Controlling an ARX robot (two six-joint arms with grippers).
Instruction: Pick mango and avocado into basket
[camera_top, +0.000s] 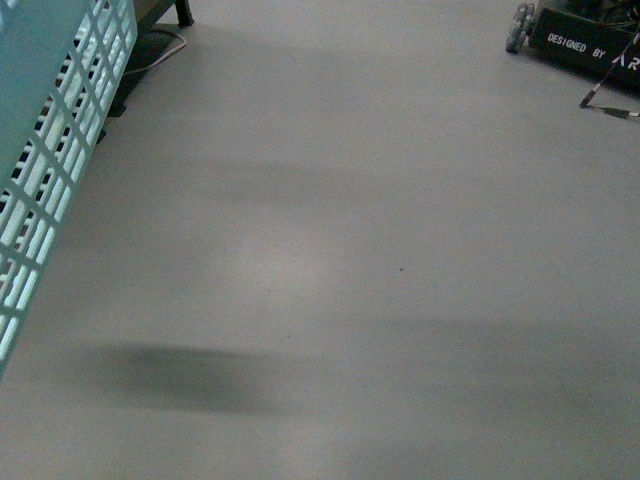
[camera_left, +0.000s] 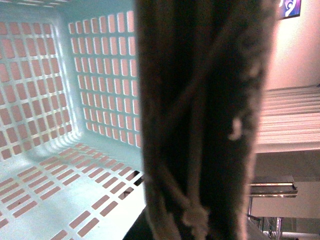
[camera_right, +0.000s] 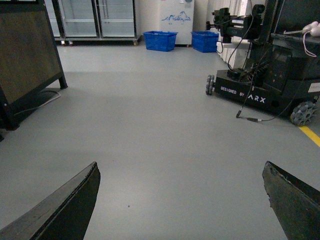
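On the right wrist view you can see your robot's right end effector (camera_right: 181, 169): two matte black fingers (camera_right: 65, 207), broad wedges narrowing to blunt tips, with faintly rough, chipped-looking edges. A thin pale highlight runs along one finger's upper rim.

The basket (camera_left: 64, 75) is smooth pale teal plastic — its handle (camera_left: 205, 110) looks rough, fibrous, bound with cord; the floor (camera_top: 380, 200) is smooth, matt grey.
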